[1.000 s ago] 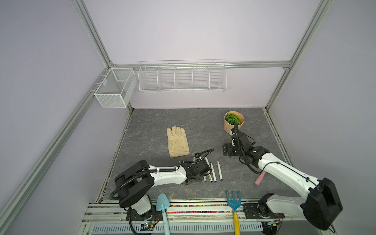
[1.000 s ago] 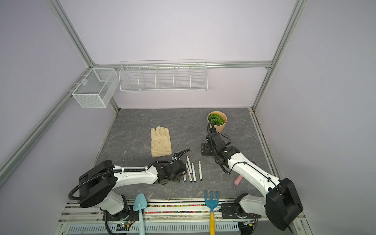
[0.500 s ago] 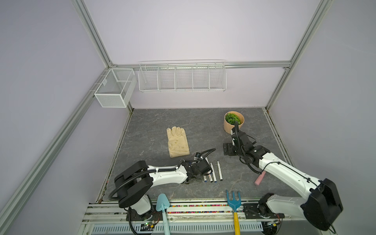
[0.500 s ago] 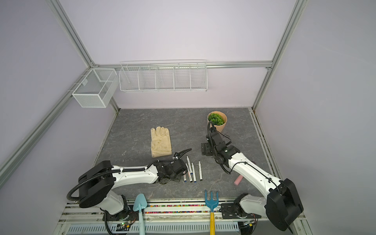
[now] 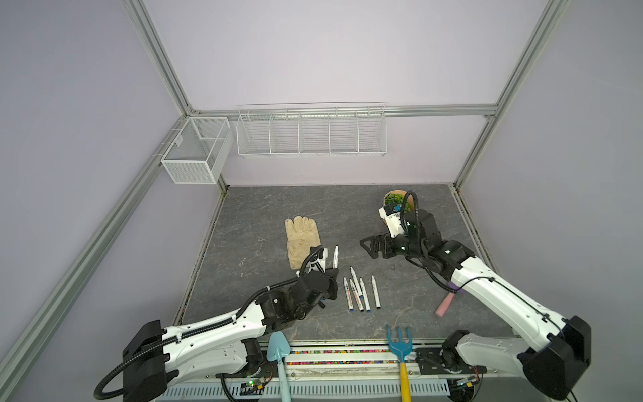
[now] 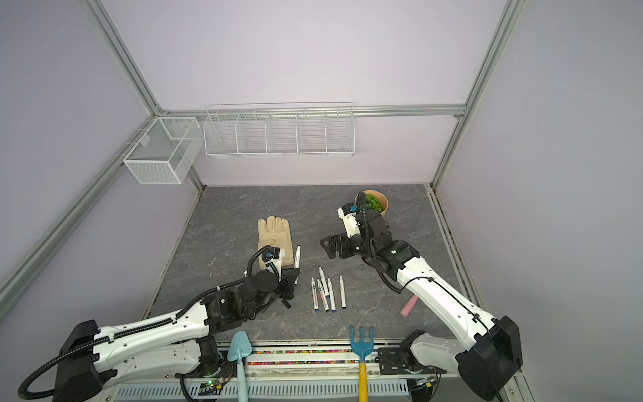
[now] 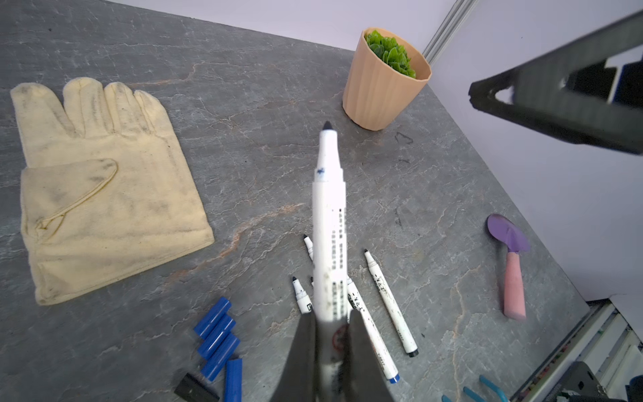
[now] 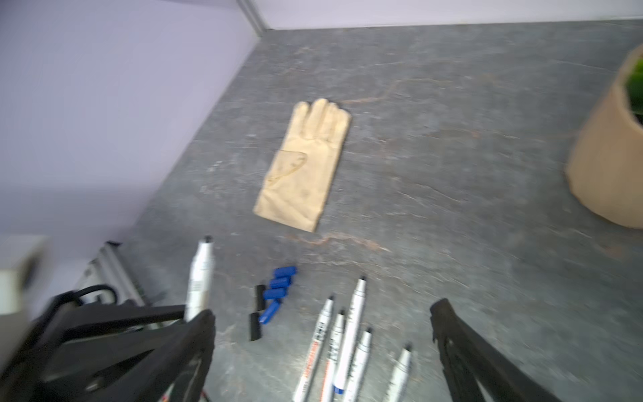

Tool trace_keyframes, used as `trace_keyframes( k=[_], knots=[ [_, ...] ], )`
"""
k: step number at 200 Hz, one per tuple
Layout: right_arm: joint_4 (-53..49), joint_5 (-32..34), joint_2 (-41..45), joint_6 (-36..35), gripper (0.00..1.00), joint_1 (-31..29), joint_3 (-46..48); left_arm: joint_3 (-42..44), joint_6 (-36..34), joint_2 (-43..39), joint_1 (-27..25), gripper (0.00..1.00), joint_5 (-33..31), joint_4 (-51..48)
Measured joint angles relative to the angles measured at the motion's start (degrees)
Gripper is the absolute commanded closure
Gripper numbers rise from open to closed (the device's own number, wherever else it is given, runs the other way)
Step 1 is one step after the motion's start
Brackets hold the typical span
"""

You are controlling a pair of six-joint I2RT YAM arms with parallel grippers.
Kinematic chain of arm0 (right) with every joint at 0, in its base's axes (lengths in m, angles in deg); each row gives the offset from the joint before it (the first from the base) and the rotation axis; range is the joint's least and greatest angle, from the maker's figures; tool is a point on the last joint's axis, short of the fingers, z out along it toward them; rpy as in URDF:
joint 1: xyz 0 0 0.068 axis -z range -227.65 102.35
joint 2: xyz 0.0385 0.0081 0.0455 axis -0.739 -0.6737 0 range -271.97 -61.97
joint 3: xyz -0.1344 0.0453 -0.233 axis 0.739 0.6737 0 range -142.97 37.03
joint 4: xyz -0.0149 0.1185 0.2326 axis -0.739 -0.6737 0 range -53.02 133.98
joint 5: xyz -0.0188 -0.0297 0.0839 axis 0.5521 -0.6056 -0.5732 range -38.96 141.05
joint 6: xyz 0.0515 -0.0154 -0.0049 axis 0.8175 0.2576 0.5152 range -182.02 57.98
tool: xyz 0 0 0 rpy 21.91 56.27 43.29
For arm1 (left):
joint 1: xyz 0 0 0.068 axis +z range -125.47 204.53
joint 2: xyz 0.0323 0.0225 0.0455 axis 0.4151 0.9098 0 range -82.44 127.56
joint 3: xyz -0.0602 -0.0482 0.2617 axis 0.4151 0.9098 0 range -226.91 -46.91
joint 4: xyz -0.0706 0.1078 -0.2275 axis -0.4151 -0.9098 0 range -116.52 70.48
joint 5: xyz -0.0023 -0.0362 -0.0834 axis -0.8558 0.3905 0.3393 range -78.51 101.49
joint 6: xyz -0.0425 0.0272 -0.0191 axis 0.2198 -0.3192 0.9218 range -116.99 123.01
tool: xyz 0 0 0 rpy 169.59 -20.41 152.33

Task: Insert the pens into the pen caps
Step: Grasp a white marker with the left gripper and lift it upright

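Beside the glove (image 5: 302, 240) on the left of the table (image 5: 257, 215), the left tool (image 7: 328, 323) is clamped on the rear end of one pen (image 7: 328, 215), with its dark tip pointing up and away. The pen caps (image 7: 217, 330), several blue and a couple black, lie loose on the table close by this tool. Five more pens (image 5: 360, 294) rest side by side further right, all uncapped. Beyond them the right tool (image 5: 368, 247) hovers with its jaws wide apart, holding nothing. The step likely calls for it to fetch a cap. It should grip the cap by its closed end, line the mouth up with the tip and push straight on. The rear-end grip may let the pen pivot.
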Motion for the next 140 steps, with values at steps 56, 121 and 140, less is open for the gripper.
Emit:
trace_keyframes(
  k=[56,121,140],
  knots=[
    [0.44,-13.7,-7.19,-2.93,0.17,-4.81,-5.42,0.46,-1.33,0.0,0.04,1.0,-0.31,5.79],
    [-0.15,-15.93,-12.66,-3.43,0.46,-5.57,-7.26,0.46,-1.77,2.43,0.04,1.0,-0.17,10.99],
    [0.15,-16.28,-13.62,-3.23,0.53,-5.57,-7.26,0.46,-1.77,2.69,0.04,1.0,0.07,11.63]
  ],
)
